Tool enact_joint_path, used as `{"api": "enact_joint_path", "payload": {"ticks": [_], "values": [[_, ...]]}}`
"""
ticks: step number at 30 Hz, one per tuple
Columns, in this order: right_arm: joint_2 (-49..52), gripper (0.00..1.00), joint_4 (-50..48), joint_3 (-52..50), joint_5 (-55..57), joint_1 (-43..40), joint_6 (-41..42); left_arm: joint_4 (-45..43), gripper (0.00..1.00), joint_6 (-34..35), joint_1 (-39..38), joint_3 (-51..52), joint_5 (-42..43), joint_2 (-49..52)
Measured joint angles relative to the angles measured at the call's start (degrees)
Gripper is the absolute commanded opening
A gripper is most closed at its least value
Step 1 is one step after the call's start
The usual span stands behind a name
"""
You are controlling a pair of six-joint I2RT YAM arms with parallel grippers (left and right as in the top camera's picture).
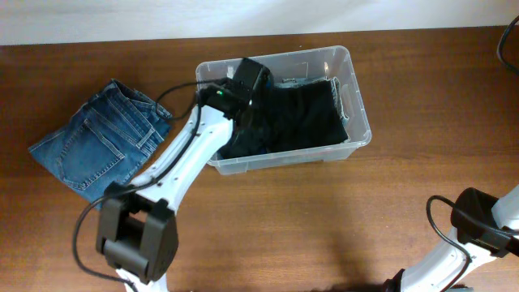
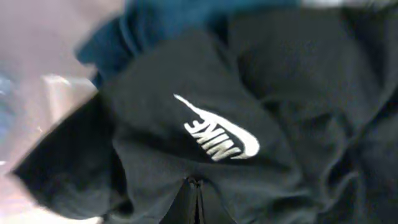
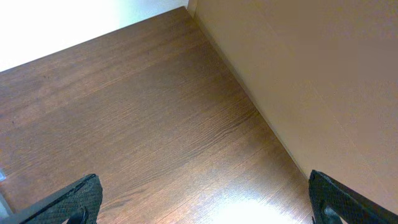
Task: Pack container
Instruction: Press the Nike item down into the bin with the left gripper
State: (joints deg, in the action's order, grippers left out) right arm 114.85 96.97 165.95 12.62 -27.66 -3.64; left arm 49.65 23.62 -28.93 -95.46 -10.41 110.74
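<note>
Desk: Where is the container?

Me: I see one container [image 1: 284,159], a clear box, at the far middle of the table [image 1: 324,235]. One black top [image 1: 312,118] lies in it. One pair of jeans [image 1: 101,146] lies folded on the table to its left, apart from it.

Desk: Anything hard to see?

Me: A bit of blue cloth [image 2: 180,18] peeks out by the black top — I can't tell what it is. My left arm [image 1: 186,154] covers the box's left end.

Desk: And the jaws?

Me: The left gripper [image 2: 196,202] is down in the box, jaws shut tight against the black top, near its white logo [image 2: 217,134] — I can't tell if it pinches any cloth. The right gripper [image 3: 205,202] is over bare table, jaws wide, holding nothing.
</note>
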Motion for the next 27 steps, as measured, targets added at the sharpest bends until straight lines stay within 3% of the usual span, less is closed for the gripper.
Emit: {"api": "enact_joint_path", "payload": {"ticks": [11,15,19,27], "values": [[0.0,0.98,0.0,0.0,0.0,0.0,0.0,-3.02,0.02,0.0,0.0,-0.55,-1.11,-0.22],[0.0,0.99,0.0,0.0,0.0,0.0,0.0,0.68,0.04,0.0,0.0,-0.55,-0.55,0.94],[0.0,0.98,0.0,0.0,0.0,0.0,-0.02,6.58,0.15,0.11,0.0,-0.55,-0.11,2.03],[0.0,0.98,0.0,0.0,0.0,0.0,-0.02,10.73,0.19,0.0,0.02,-0.48,2.99,2.21]]}}
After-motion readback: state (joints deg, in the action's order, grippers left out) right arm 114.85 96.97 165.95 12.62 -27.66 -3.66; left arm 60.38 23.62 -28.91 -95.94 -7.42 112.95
